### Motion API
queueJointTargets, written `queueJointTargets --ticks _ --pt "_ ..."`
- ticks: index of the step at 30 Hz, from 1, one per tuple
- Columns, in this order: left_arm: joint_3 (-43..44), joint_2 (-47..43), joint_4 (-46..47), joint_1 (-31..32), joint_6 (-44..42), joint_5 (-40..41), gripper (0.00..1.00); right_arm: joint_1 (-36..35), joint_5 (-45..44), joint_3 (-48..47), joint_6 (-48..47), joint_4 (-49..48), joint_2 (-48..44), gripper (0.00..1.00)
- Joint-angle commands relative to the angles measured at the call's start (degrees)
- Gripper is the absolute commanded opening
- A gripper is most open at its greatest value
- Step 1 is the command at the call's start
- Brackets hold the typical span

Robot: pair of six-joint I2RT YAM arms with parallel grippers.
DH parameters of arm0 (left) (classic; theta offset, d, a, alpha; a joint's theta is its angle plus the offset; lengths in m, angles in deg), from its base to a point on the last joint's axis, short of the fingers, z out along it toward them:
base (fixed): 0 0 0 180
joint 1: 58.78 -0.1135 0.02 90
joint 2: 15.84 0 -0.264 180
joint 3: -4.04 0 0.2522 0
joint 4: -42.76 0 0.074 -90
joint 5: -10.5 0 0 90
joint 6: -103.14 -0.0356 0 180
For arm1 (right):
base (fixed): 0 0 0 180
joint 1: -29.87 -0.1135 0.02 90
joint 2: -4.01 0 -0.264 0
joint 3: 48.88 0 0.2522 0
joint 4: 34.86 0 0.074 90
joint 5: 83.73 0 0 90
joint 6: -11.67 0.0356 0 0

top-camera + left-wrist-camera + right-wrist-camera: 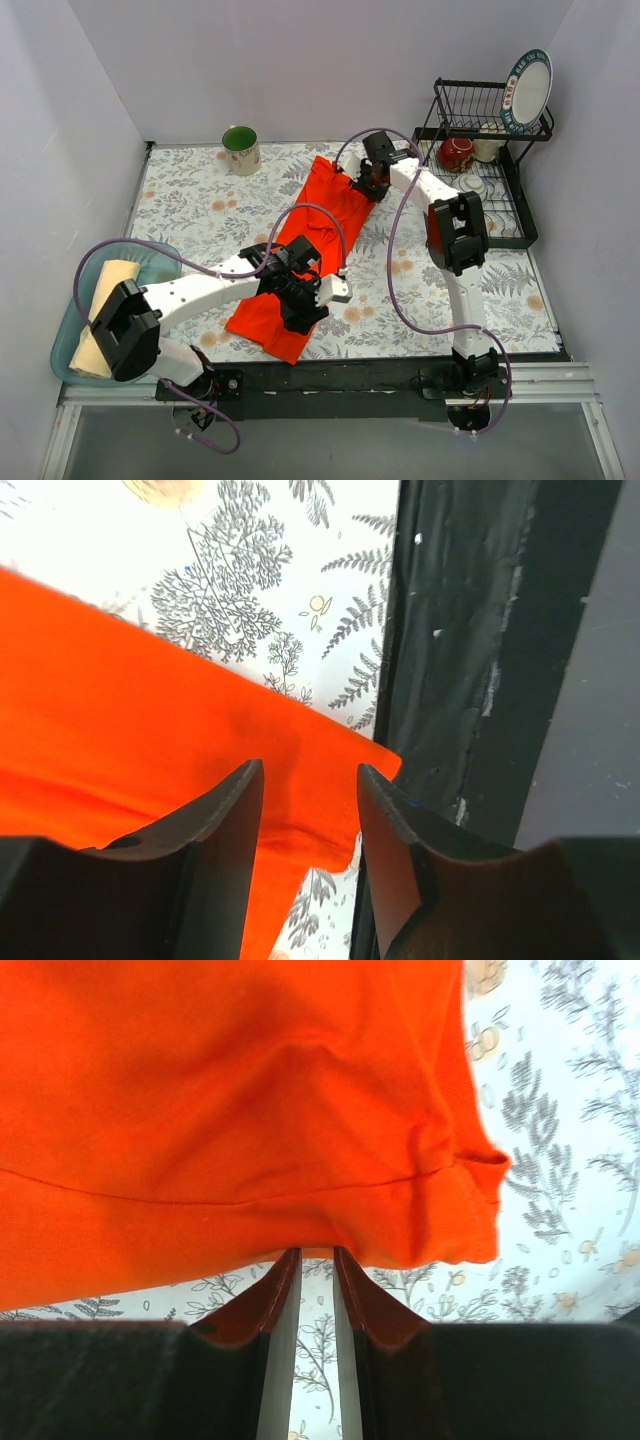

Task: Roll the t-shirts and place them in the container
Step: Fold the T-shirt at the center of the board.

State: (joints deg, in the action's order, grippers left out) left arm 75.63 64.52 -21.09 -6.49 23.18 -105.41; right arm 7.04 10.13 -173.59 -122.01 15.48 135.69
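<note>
The orange-red t-shirt [325,205] lies as a long diagonal strip on the leaf-patterned table. My left gripper [303,305] is open at its near end. In the left wrist view the fingers [238,805] straddle the shirt's near corner [150,730] by the black table edge. My right gripper [368,185] is at the far end. In the right wrist view its jaws [315,1252] are nearly together, their tips at the shirt's hem [300,1160], not pinching it. The cream-yellow t-shirt [100,320] lies folded in a teal basin [150,262] at the left.
A green mug [241,150] stands at the back left. A black dish rack [500,190] at the back right holds a red mug [456,153] and a plate [528,90]. The black front rail [450,680] runs right beside the shirt's near corner.
</note>
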Motion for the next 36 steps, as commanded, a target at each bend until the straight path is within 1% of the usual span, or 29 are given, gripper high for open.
queueJointTargets --ticks 1,6,9,15,18,22,26,28,31,32,33,34,35,36 --pt "-3.6 3.0 8.0 -0.2 1.6 0.8 0.4 -0.7 0.1 -5.9 -1.1 1.2 2.4 0.27" --pt "-5.7 7.3 13.5 0.0 1.8 2.3 0.38 -0.8 -3.2 -7.9 -6.0 -0.2 5.8 0.24" --pt "-5.7 10.4 16.2 0.0 1.6 2.3 0.37 -0.8 -3.6 -9.5 -8.5 -1.2 8.6 0.23" --pt "-1.1 18.8 20.5 0.3 2.2 1.0 0.37 -0.7 -2.5 -14.9 -13.6 -3.1 13.3 0.21" --pt "2.9 22.5 22.4 0.4 3.0 0.6 0.37 -0.7 -1.1 -18.1 -16.9 -6.5 16.2 0.21" --pt "8.5 27.6 23.6 0.9 3.4 0.3 0.38 -0.6 2.1 -19.0 -19.6 -15.9 19.2 0.25" --pt "13.1 31.6 23.5 1.1 3.2 0.0 0.38 -0.6 5.5 -21.6 -19.2 -23.4 22.2 0.31" --pt "14.6 31.8 23.3 1.2 3.5 0.2 0.39 -0.6 6.6 -23.0 -18.1 -25.9 23.2 0.31" --pt "16.8 28.6 21.9 1.2 4.6 1.4 0.42 0.4 8.5 -21.6 -12.4 -30.9 20.2 0.31" --pt "17.8 27.3 21.1 1.2 5.6 1.8 0.44 1.1 8.6 -20.0 -10.6 -34.2 18.5 0.32" --pt "18.6 25.8 20.0 1.2 6.2 2.9 0.45 1.4 8.2 -15.7 -6.7 -35.9 13.6 0.34" --pt "21.3 22.9 16.8 1.2 6.9 3.1 0.45 1.6 7.7 -12.4 -5.2 -38.1 10.5 0.35" --pt "22.7 21.2 15.0 1.2 7.6 3.4 0.46 2.1 6.8 -9.2 -3.8 -40.4 7.2 0.4" --pt "23.9 19.6 13.3 1.2 9.4 4.1 0.48 2.1 3.9 -6.0 -0.6 -44.4 0.1 0.45"
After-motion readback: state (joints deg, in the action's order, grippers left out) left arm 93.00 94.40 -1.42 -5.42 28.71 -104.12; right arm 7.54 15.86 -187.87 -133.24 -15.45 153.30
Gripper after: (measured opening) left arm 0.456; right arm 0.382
